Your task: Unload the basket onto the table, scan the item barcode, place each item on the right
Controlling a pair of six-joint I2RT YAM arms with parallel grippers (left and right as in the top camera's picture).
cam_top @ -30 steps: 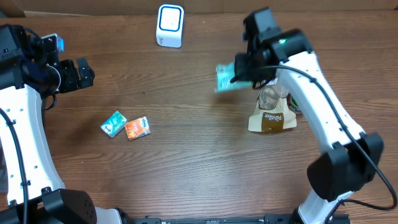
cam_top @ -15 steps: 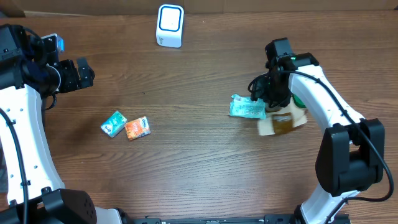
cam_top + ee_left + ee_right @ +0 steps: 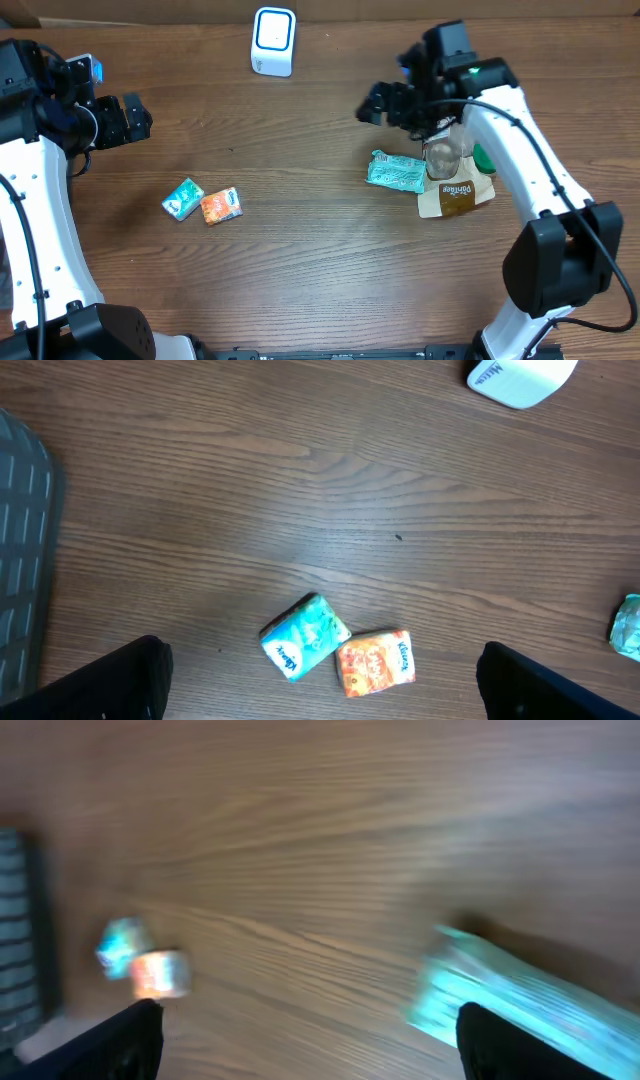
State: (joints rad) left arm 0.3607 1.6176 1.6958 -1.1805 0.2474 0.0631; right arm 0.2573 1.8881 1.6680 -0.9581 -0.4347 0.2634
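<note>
Teal plastic packet lies loose, likely light, soft, slippery: pinch across its narrow width; right gripper hangs spread, empty.

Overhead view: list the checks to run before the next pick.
1. Right pincer open and empty: ok.
2. Big teal packet flat on the table, clear of that pincer: ok.
3. Left pincer open and empty: ok.
4. Small teal pack and orange pack uncovered, side by side: ok.
5. Scanner unobstructed: ok.
6. Barcode side of either pack facing up: cannot tell.
</note>
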